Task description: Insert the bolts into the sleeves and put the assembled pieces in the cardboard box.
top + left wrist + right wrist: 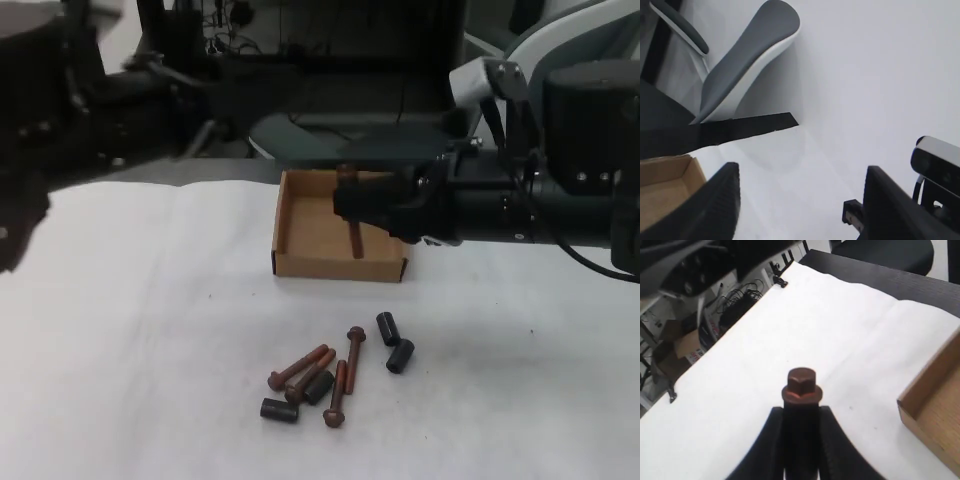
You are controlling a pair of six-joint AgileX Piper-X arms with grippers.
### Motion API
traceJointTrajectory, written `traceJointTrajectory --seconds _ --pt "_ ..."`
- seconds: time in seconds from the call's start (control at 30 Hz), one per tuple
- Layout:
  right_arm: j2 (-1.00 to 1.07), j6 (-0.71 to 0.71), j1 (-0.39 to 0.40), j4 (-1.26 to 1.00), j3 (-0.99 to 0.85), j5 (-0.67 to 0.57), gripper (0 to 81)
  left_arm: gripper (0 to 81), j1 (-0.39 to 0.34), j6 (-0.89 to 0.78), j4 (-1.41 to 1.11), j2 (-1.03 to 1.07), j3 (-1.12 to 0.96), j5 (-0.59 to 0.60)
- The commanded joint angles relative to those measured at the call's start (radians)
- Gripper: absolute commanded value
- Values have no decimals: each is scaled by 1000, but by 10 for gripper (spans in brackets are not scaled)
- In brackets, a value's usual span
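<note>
My right gripper (352,205) hangs over the cardboard box (340,266), shut on a rust-brown bolt (356,240) that points down into the box. In the right wrist view the bolt's hex head (801,385) stands just past the gripper (801,412), and a dark sleeve (801,440) surrounds the shank between the fingers. My left gripper (802,170) is open with nothing between its fingers, and a corner of the box (665,172) lies beside it. Several loose bolts (300,368) and black sleeves (388,328) lie on the white cloth in front of the box.
The white cloth (150,330) covers the bench. A grey office chair (750,55) stands past the bench's dark edge. Dark equipment and cables fill the back. The left arm's bulk (30,190) looms at the left edge.
</note>
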Motion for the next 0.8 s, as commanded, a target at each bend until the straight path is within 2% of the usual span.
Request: traceJointTrajectory --seconds 0.0,0.07,0.23,0.37,0.47,0.63,0.7,0.77 --pt "10 -22 -13 6 -22 31 6 700 60 -3 3 -18 -10 78" --pt "42 -19 -17 6 -36 39 6 700 93 -10 3 -33 -10 111" --pt "172 -18 -16 38 -132 71 6 466 161 10 3 -97 -10 184" --pt "295 -18 -16 95 -250 101 6 360 217 68 100 -174 -8 217" --pt "367 -22 -16 104 -340 138 6 346 253 260 360 -256 -8 201" --pt "457 -25 -20 104 -435 254 6 346 288 654 791 -381 -8 35" --pt "504 -16 -27 118 -478 265 6 346 288 715 861 -409 -8 -57" --pt "540 -8 -31 155 -529 274 6 346 288 727 865 -416 -8 -86"
